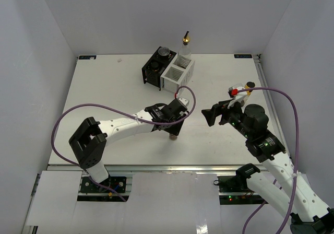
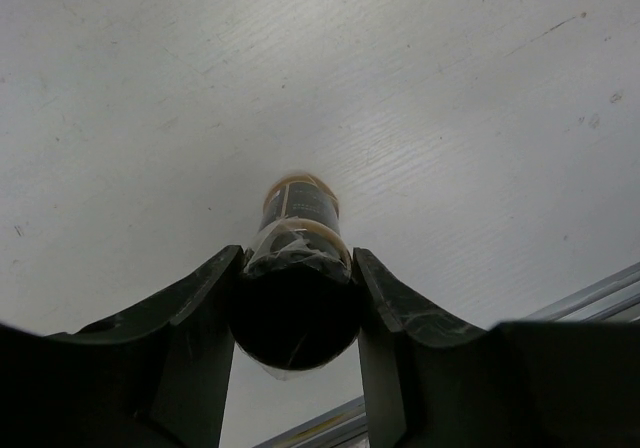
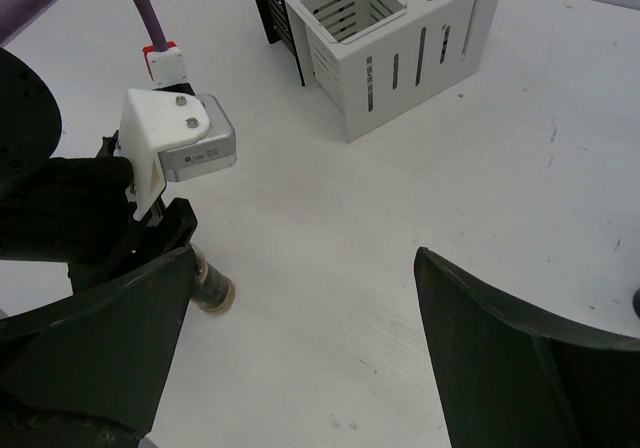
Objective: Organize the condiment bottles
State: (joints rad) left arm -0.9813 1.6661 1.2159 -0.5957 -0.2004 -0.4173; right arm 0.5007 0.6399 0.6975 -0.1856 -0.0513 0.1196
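Observation:
My left gripper (image 1: 174, 125) is shut on the dark lid of a small brown-filled jar (image 1: 173, 136) near the table's front middle. In the left wrist view the jar (image 2: 300, 213) hangs between my fingers (image 2: 200, 308), its base at or just above the table. The jar also shows in the right wrist view (image 3: 213, 290). My right gripper (image 1: 213, 115) is open and empty, to the right of the jar; its fingers (image 3: 500, 348) stand wide apart. A grey-lidded jar (image 1: 164, 51) sits in the black rack (image 1: 154, 71). A clear bottle with brass spout (image 1: 185, 45) stands in the white rack (image 1: 175, 76).
The two racks stand side by side at the back middle; the white rack (image 3: 400, 58) has an empty front compartment. A small dark round object (image 1: 251, 84) sits near the table's right edge. A purple cable loops over the left arm.

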